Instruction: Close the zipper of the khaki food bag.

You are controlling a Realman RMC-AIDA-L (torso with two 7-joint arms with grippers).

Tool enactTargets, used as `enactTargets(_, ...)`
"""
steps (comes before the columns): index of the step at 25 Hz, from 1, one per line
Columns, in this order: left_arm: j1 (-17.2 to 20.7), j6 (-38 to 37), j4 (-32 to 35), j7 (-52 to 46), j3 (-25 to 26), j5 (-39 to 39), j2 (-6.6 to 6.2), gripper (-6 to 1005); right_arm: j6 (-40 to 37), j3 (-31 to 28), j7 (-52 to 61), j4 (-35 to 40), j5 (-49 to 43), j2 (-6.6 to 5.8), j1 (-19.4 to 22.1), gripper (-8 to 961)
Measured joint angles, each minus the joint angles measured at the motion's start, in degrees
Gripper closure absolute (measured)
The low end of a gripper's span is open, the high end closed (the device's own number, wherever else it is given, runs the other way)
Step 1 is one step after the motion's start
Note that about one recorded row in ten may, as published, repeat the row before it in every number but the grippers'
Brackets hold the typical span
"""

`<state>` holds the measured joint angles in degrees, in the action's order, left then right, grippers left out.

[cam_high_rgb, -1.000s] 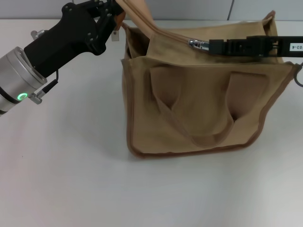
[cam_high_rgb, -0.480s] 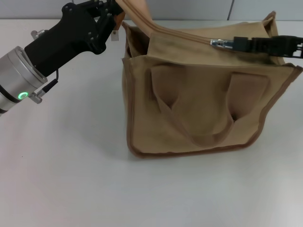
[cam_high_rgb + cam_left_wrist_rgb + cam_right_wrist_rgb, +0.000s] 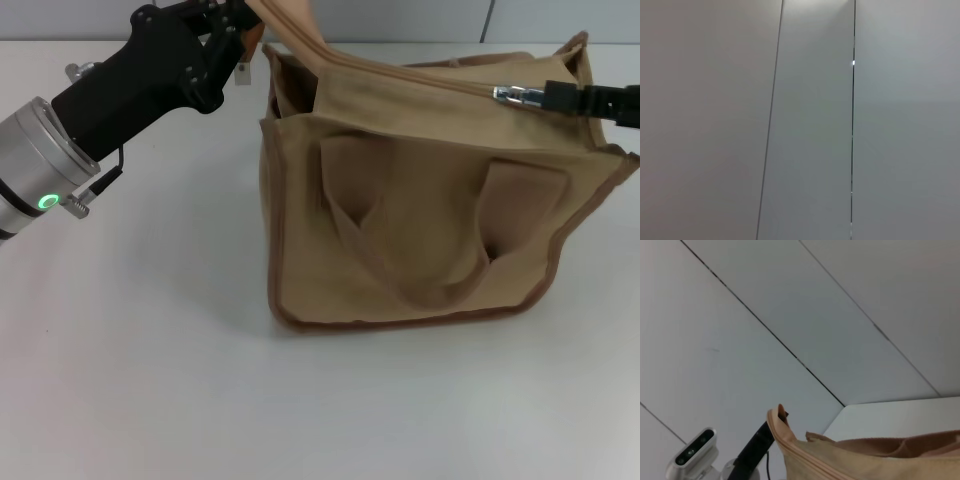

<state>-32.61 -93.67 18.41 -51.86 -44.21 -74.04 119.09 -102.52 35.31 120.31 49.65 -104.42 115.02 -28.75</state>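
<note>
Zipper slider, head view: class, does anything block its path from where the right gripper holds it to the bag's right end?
Nothing visible does. The right gripper holds the slider near the bag's right end; only zipper tape lies ahead. The left gripper holds the bag's far left corner up.

white table (image 3: 150,380) carries the khaki food bag (image 3: 420,230), standing upright toward the far right side, front handle hanging down

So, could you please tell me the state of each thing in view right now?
khaki food bag: upright on table, left top end lifted.
zipper: closed along most of the top.
left gripper: holding the bag's left end.
right gripper: gripping the slider's pull tab.
</note>
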Motion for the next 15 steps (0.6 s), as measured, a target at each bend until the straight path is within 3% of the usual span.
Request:
enactTargets(6,0.2,0.5,-0.2,0.0,0.0,0.2,-0.08,877,-1.3,-2.3,-0.9,0.0,-0.2,-0.31,1.3,874)
enactTargets(15,0.1,0.7,-0.7,0.0,0.0,0.4,-0.09,875,-2.4,-3.6,-1.2,-0.1,-0.3,-1.79,2.7,859)
